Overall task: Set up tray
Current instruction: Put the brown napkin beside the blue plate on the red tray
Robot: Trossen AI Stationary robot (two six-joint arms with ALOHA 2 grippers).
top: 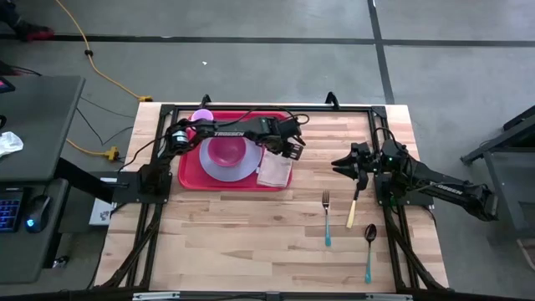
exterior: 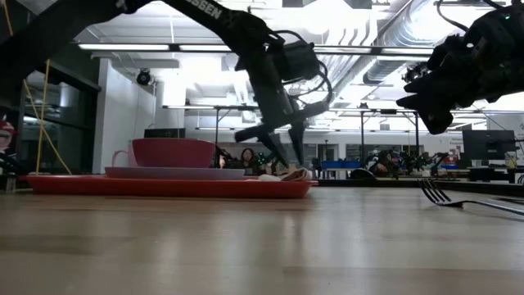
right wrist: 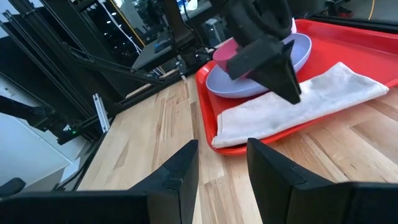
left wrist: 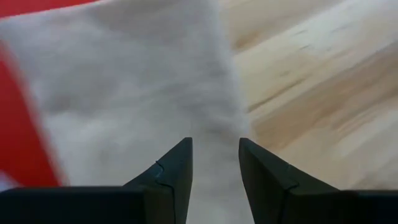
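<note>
The red tray (top: 188,171) lies at the table's far left. It holds a lavender plate (top: 238,171) with a pink bowl (top: 224,150) on it, and a pink cup (top: 202,117) at its far edge. A beige napkin (top: 274,172) lies flat along the tray's right edge, and it also shows in the right wrist view (right wrist: 311,99). My left gripper (left wrist: 216,146) is open and points down just over the napkin; it also shows in the low view (exterior: 282,164). My right gripper (right wrist: 222,149) is open and empty above the bare table to the tray's right (top: 344,163). My left gripper's fingertips (left wrist: 180,155) stand close over the napkin's right edge, coming from above. I cannot tell whether they touch the cloth. The napkin lies flat on the tray.
A fork (top: 326,213), a knife with a beige handle (top: 353,211) and a spoon (top: 369,242) lie on the table's right half, near my right arm. The rest of the near half of the table is bare wood (top: 234,242).
</note>
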